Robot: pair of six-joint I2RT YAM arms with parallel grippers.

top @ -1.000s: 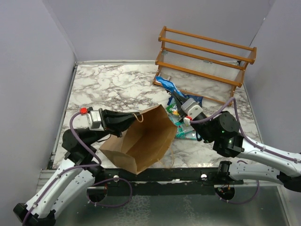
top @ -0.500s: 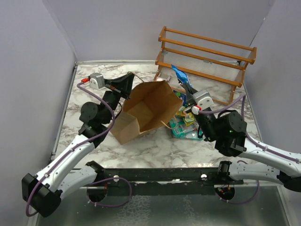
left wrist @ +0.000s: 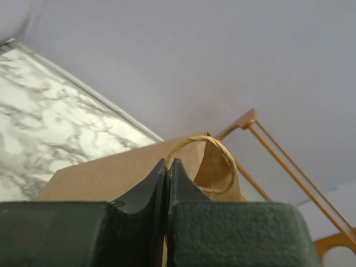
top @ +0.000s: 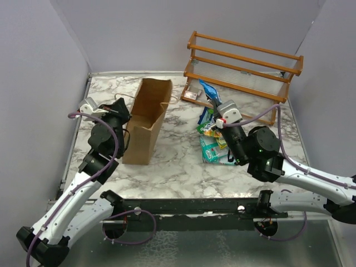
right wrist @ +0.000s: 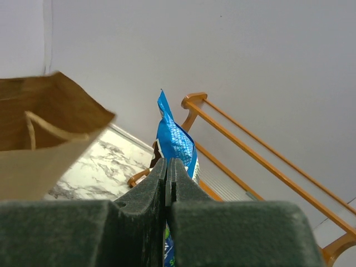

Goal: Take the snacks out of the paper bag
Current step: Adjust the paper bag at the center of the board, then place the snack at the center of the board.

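The paper bag (top: 146, 119) is placed left of centre on the table (top: 172, 167). The snacks (top: 211, 149) are piled at its 3 o'clock, well apart, and the rack (top: 245, 69) is set at their 1 o'clock.

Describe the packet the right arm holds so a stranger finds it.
Find the orange wooden rack at the far right. In front of it the right gripper pinches a blue packet. It alone stands raised; the other packets lie flat.
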